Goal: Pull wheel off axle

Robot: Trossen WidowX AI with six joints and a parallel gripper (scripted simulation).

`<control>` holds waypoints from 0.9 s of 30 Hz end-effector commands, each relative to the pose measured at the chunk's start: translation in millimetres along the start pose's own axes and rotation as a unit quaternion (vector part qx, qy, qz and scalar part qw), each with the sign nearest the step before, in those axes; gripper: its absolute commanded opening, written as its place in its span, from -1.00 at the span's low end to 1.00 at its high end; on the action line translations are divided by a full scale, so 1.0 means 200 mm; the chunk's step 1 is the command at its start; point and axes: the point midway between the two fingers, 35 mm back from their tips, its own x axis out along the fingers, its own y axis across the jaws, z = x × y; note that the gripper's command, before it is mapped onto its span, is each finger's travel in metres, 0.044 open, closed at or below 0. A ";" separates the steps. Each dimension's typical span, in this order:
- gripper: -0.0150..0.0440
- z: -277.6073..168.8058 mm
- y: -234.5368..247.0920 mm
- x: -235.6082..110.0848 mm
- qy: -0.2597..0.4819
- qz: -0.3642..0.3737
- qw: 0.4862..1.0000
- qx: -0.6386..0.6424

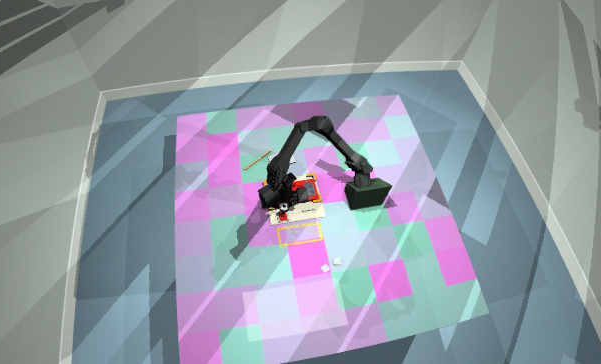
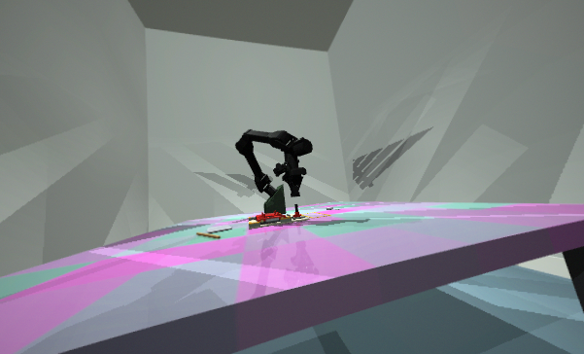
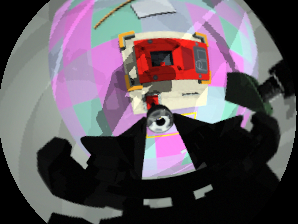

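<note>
My gripper [image 1: 284, 205] [image 2: 295, 195] [image 3: 159, 117] is shut on the wheel [image 1: 284, 207] [image 3: 159, 110], a small grey ring held level between the fingertips. In the exterior view the wheel is too dark to tell from the fingers. The upright axle [image 2: 296, 208] is a dark pin on a red base [image 1: 283, 216] [image 2: 296, 215] [image 3: 151, 100]. A gap shows between the axle's top and the fingertips, which hang above it. The marked area [image 1: 299, 226] [image 3: 162, 135] is a yellow outline on the table, just beyond the board's cream edge.
A red block [image 1: 299, 186] [image 2: 267, 217] [image 3: 183, 67] sits on the cream board [image 1: 304, 212] [image 3: 192, 100] beside the axle. An orange rod [image 1: 257, 160] [image 2: 208, 235] and a flat white piece [image 2: 219, 229] [image 3: 152, 8] lie behind it. Two small white pieces [image 1: 337, 261] lie past the outline.
</note>
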 end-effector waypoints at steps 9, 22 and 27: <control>-0.49 -0.25 -0.12 -0.03 0.006 0.002 1.000 0.001; -0.49 -0.47 -0.28 -0.05 0.006 0.002 1.000 0.004; -0.49 -0.47 -0.28 0.03 0.006 0.002 1.000 0.004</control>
